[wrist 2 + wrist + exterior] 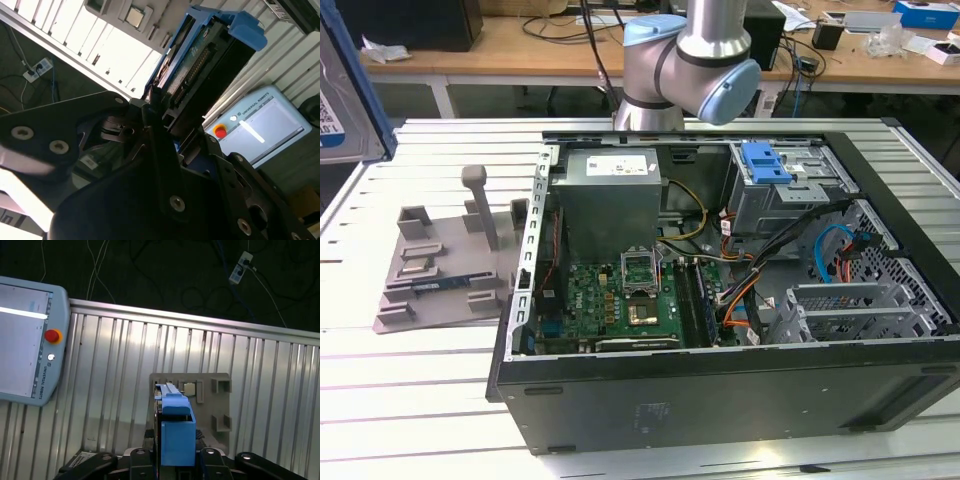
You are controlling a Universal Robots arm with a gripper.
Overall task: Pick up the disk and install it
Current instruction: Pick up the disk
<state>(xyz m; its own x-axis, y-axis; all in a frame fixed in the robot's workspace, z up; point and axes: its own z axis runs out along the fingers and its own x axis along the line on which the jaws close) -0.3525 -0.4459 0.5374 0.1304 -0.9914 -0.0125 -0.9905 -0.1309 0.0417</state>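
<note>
The disk (175, 435) is held edge-on between the fingers of my gripper (175, 462), which is shut on it. Its blue plastic rail faces the camera in the first wrist view. The second wrist view shows the disk (200, 65) from its connector end, with the gripper (165, 125) clamped around it. In the exterior view the disk (335, 105) hangs high at the far left edge, silver with a blue rail. It is above the grey plastic stand (192, 387), well apart from it.
The open computer case (720, 380) fills the exterior view's right, with a grey metal drive cage (800, 195) and its blue latch (765, 163) at the back. The grey stand (440, 270) sits left of the case on the ribbed metal table (410, 390). A teach pendant (25, 345) lies on the table.
</note>
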